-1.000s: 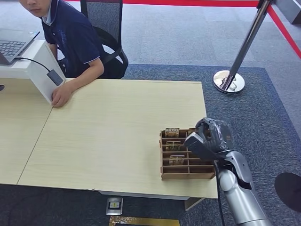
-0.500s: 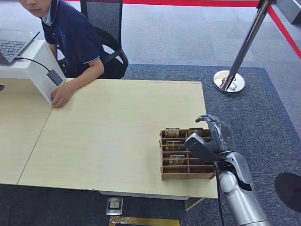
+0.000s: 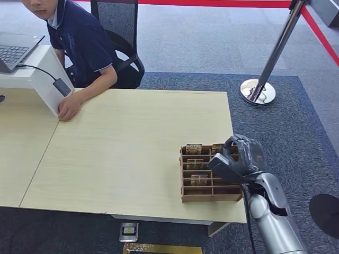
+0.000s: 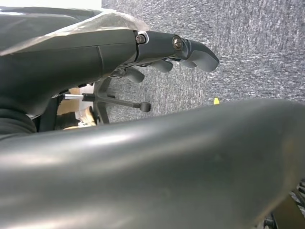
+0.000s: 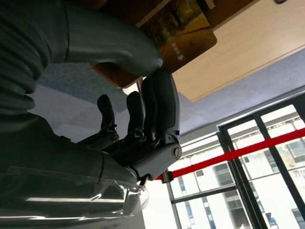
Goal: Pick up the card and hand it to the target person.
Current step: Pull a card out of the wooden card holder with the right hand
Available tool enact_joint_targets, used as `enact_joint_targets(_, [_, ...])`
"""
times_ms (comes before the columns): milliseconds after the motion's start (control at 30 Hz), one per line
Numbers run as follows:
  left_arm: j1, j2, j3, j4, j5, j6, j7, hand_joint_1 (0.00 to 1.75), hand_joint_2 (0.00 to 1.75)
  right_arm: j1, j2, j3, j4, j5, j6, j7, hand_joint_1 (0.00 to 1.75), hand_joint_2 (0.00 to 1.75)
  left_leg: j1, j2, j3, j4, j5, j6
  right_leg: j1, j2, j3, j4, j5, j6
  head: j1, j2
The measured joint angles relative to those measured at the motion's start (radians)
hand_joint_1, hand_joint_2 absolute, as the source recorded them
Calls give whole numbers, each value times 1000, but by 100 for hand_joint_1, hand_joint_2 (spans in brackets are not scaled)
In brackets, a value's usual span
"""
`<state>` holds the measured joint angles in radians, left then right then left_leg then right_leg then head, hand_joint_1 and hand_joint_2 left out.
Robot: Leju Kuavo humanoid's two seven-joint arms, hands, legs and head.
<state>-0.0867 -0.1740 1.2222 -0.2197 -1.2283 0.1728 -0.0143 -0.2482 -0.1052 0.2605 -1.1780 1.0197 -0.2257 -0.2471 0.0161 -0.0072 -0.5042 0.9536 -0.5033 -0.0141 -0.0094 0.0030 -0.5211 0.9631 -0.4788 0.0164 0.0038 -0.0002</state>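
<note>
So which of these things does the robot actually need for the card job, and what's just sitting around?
Needed:
- card, pinched by the right hand
- wooden card rack
- seated person

Just there:
- laptop
- white stand
- office chair
- barrier post

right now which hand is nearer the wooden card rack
Right. The right hand is at the rack's far right corner, fingers by a card. The left hand hangs over carpet, away from the table.

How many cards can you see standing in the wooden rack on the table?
4 in the rack: one back left, one back right at the right robot hand, one in the middle, one in front. The hand may hide others.
</note>
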Motion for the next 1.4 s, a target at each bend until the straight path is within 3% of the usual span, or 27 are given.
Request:
enact_joint_targets(333, [0, 0, 0, 0, 0, -2, 0, 0, 0, -36, -113, 52, 0, 158, 27, 49, 120, 175, 0, 0, 0, 0, 0, 0, 0, 0, 0, 0, 0, 1, 0, 0])
enact_joint_targets(767, [0, 0, 0, 0, 4, -11, 0, 0, 0, -50, -275, 131, -94, 169, 47, 88, 119, 175, 0, 0, 0, 0, 0, 0, 0, 0, 0, 0, 1, 1, 0, 0])
enact_joint_targets(967, [0, 0, 0, 0, 7, -11, -1, 0, 0, -58, -303, 153, -118, 155, 61, 90, 120, 175, 0, 0, 0, 0, 0, 0, 0, 0, 0, 0, 1, 1, 0, 0])
enact_joint_targets(1400, [0, -1, 0, 0, 14, -10, -4, 0, 0, -75, -307, 193, -129, 146, 69, 100, 121, 175, 0, 0, 0, 0, 0, 0, 0, 0, 0, 0, 1, 1, 0, 0])
